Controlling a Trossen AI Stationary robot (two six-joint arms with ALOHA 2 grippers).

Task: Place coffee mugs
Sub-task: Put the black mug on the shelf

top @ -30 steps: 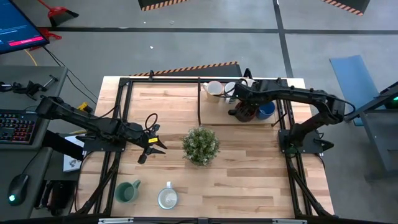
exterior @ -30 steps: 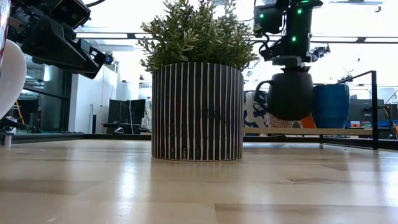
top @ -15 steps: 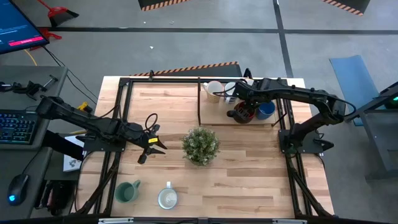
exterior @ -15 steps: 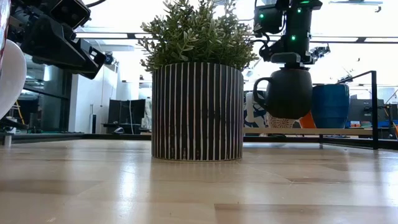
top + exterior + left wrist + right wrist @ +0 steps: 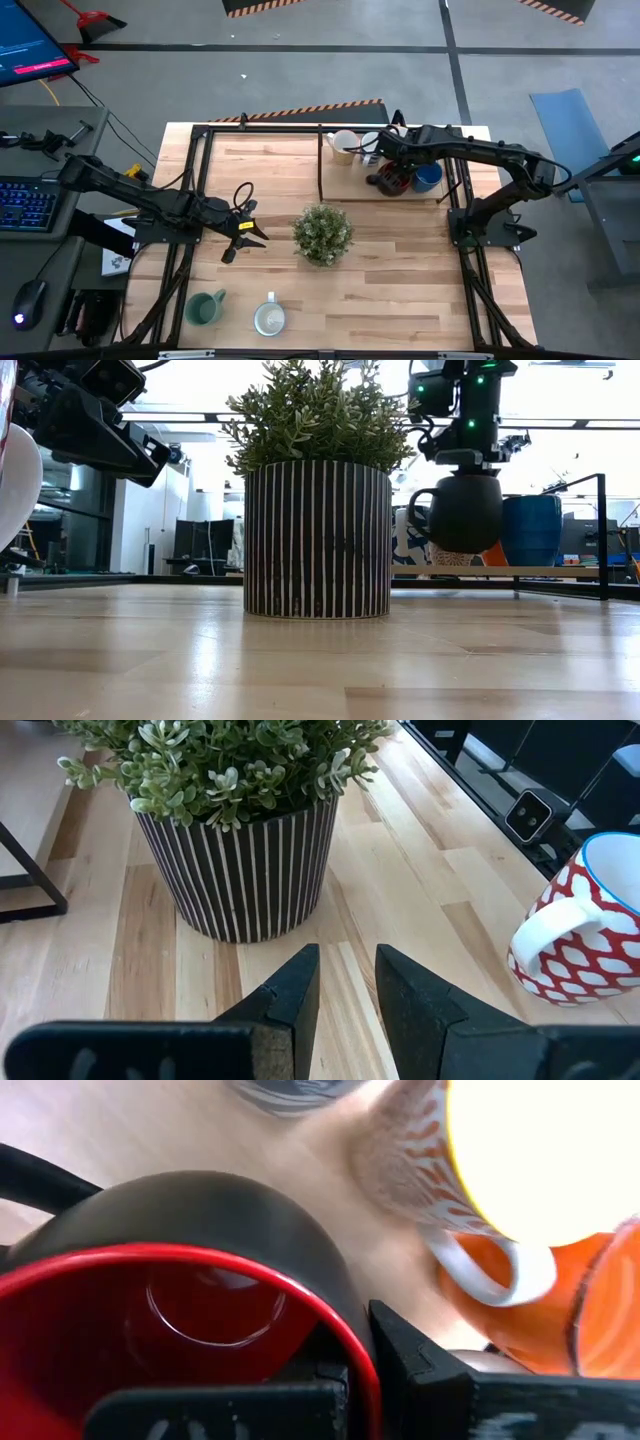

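Note:
My right gripper [image 5: 393, 172] is shut on a black mug with a red inside [image 5: 465, 510], above the far right shelf. Beside it stand a blue mug [image 5: 428, 178] and two white mugs [image 5: 343, 143]. The right wrist view shows an orange-patterned mug with a white handle [image 5: 480, 1170] and an orange mug [image 5: 610, 1310] just beyond. My left gripper [image 5: 348, 985] hovers open, left of the potted plant [image 5: 322, 232]. A red-and-white mug [image 5: 575, 940] stands near it. A green mug [image 5: 205, 307] and a pale mug [image 5: 269, 318] stand on their bases near the near edge. My right gripper holds the black mug by its rim [image 5: 350, 1335], one finger inside the red hollow and one outside the wall. It comes from above, pointing down. The mug hangs upright below the fingers, lifted clear of the shelf [image 5: 450, 570], with its handle [image 5: 418, 510] toward the plant.
A black metal frame [image 5: 600, 530] borders the shelf at the far right. The striped plant pot [image 5: 318, 540] stands mid-table between the arms. Bare wood [image 5: 400, 280] lies to the right of the plant and along the near side.
My right gripper has kept the black mug in place, still lifted and upright.

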